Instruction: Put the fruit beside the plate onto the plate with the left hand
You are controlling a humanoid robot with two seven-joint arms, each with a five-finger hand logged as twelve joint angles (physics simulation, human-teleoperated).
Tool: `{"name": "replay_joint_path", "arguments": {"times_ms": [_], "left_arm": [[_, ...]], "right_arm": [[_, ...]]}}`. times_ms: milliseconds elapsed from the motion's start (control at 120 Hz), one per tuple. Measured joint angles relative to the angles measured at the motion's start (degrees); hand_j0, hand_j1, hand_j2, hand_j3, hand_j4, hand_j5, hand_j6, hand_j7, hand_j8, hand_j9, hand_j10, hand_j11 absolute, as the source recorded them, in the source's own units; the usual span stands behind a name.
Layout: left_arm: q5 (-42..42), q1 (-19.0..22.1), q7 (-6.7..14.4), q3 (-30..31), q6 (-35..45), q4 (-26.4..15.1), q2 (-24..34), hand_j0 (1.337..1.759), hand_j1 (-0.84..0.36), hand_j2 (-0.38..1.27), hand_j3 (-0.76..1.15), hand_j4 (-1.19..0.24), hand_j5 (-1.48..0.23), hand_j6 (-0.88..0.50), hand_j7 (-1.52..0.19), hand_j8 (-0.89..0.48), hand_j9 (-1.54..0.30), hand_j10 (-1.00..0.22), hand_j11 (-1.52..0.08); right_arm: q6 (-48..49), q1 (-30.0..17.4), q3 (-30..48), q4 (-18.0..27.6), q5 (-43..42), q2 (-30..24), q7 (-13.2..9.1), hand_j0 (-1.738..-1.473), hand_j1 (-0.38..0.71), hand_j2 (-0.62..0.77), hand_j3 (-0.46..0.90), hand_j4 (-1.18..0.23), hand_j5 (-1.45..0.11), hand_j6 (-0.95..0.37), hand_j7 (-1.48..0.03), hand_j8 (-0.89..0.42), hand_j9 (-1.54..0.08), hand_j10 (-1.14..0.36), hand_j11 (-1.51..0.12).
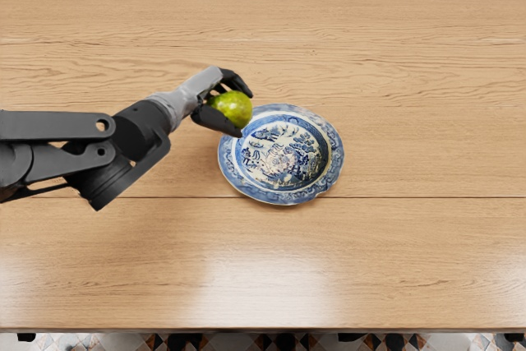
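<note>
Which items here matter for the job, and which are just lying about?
Job: left hand, gripping the fruit; green fruit, at the plate's upper-left rim; blue-patterned plate.
Just there: wooden table, support only.

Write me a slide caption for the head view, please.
Left hand grasps the green fruit beside the upper-left rim of the blue plate.
</note>
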Motion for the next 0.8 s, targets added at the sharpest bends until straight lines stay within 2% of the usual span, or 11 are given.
{"name": "replay_joint_path", "arguments": {"times_ms": [292,800], "left_arm": [[-4.72,-1.51,0.02,2.10,0.08,0.57,-6.77,1.653,-0.29,0.29,0.00,-0.48,-0.89,-0.29,-0.86,-0.32,-0.86,-0.53,-0.86],[-4.65,1.30,-0.11,4.09,-0.01,5.97,-9.47,1.653,-0.29,0.29,0.00,-0.49,-0.87,-0.30,-0.84,-0.32,-0.85,-0.53,-0.86]], "right_arm": [[0.01,0.00,0.00,-0.02,0.00,0.00,0.00,-1.658,-0.33,0.00,0.00,-0.02,-0.03,-0.02,-0.03,-0.02,-0.03,-0.02,-0.03],[0.02,0.00,0.00,-0.01,0.00,0.00,0.00,-1.658,-0.33,0.00,0.00,-0.02,-0.03,-0.02,-0.03,-0.02,-0.03,-0.02,-0.03]]}}
